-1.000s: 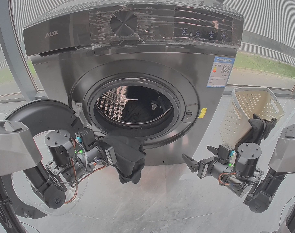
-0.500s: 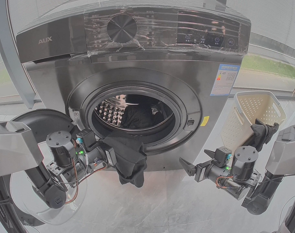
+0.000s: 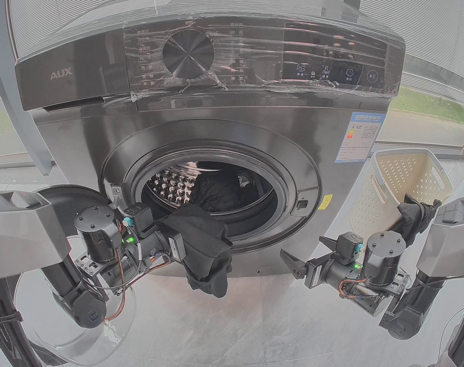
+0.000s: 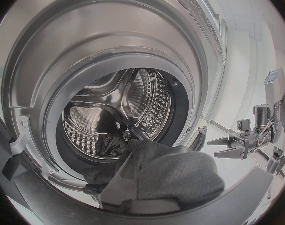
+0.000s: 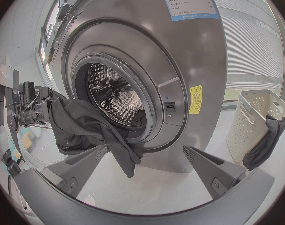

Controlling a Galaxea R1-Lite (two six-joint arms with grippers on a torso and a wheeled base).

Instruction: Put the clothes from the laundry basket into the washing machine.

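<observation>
- Garment first: the dark garment hangs from the left pincer. The cloth covers the fingers, but they're obviously clamped on it since the whole bundle dangles from there.
- It now sits right at the lower lip of the drum opening. Its top fold overlaps the rim and the rest droops toward the floor.
- What changed in the last second: the whole head view shifted and the washing machine grew in frame, so that's the robot closing in, not the things moving. Both arms kept pretty much the same pose.
- Net effect is that the garment is still at the lower lip of the opening, much as before. My read is it still needs a push forward and a release before it counts as in.
- Another dark piece already lies inside the drum.
- The right pincer is spread wide and holds nothing. It sits low in front of the machine's lower right corner.
- The laundry basket stands on the floor to the machine's right, with one more dark garment draped over its rim. So there's at least one more trip to go.
</observation>
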